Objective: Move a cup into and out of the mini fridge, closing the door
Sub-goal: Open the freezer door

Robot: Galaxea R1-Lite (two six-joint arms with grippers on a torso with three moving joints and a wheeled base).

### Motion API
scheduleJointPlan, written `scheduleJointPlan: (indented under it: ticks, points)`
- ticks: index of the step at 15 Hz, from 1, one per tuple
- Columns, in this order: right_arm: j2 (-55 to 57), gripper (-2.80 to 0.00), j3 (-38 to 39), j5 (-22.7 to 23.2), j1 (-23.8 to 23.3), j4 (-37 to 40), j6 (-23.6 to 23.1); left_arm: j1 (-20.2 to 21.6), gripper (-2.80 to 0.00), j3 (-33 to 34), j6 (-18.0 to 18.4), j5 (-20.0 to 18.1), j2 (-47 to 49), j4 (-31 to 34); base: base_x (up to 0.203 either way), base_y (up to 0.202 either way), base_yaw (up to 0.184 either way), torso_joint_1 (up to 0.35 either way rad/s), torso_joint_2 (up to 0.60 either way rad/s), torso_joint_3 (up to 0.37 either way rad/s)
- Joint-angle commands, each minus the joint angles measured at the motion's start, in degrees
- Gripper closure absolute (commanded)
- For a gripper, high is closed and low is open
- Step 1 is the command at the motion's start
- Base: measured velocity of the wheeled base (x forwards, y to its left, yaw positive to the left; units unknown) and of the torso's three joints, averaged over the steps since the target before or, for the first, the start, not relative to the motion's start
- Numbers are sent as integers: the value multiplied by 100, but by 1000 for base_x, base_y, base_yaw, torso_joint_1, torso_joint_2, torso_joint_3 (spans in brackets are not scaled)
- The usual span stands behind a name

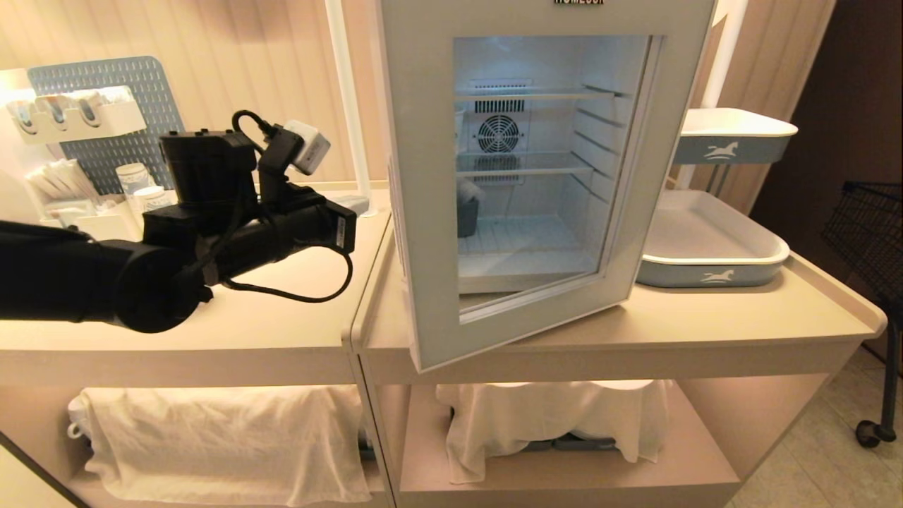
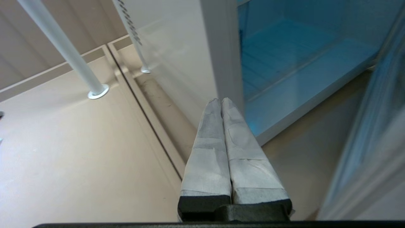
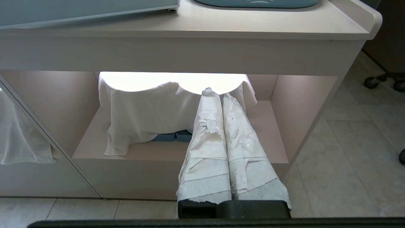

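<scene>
Mini fridge door ajar on bench, left tool clenched empty near its left edge, right tool clenched too.

The door is standing partly ajar, blocking most of the mini fridge mouth from the front and leaving only a narrow wedge at its free edge. The left gripper, fingers pressed together, is sitting just left of that gap beside the fridge's front corner, above bare counter. A white pole is standing on the counter behind it.
</scene>
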Motion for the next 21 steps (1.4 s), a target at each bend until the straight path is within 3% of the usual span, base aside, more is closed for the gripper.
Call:
scheduleJointPlan:
  ticks: [1,4,7,12,17,21]
  points:
    - [-1,0,0,3,2,-1,-4,-126,0,-163,119,58,323,-35,0,0,0,0,0,0]
    - [-1,0,0,3,2,-1,-6,-198,0,-378,169,109,556,-100,0,0,0,0,0,0]
    - [-1,0,0,3,2,-1,-13,-318,0,-435,547,355,744,-386,0,0,0,0,0,0]
    - [-1,0,0,3,2,-1,-4,-495,0,-527,598,551,862,-437,0,0,0,0,0,0]
    - [-1,0,0,5,2,-1,-4,-755,0,-475,579,631,842,-573,0,0,0,0,0,0]
    - [-1,0,0,3,2,7,-4,-1157,0,-352,212,614,586,-560,0,0,0,0,0,0]
